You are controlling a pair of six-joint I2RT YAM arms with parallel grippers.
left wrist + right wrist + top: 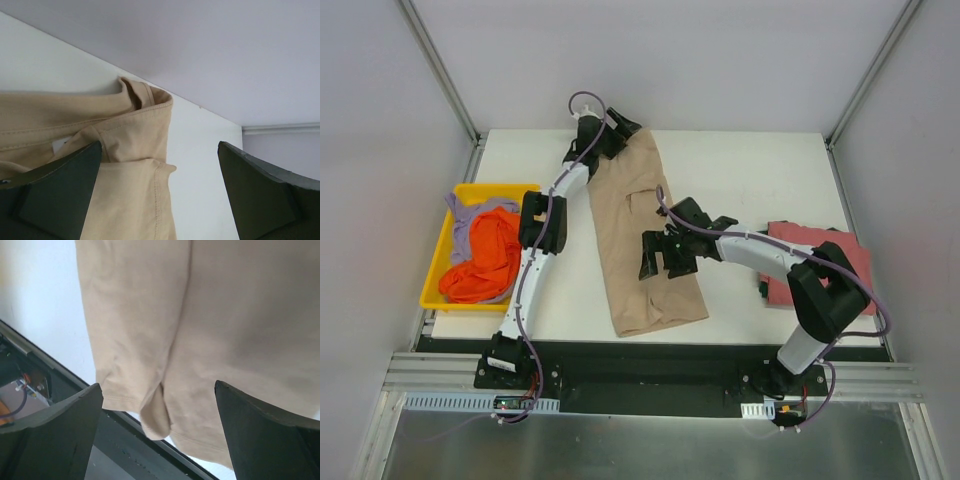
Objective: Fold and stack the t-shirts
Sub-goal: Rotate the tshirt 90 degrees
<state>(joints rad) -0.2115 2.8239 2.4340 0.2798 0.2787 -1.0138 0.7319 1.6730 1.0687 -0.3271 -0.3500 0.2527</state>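
Note:
The tan t-shirt (645,235) lies folded into a long strip down the table's middle. My left gripper (617,132) is open and empty over its far collar end; the collar (145,97) and a sleeve hem show between its fingers (60,185). My right gripper (665,258) is open and empty above the strip's lower half, with the hem (160,415) at the table's near edge. The dusty red t-shirt (820,265) lies folded at the right. The orange t-shirt (485,260) and lavender t-shirt (470,212) sit in the yellow bin.
The yellow plastic bin (445,250) stands at the table's left edge. A black rail (650,360) runs along the near edge, also in the right wrist view (60,385). Grey walls enclose the table on three sides.

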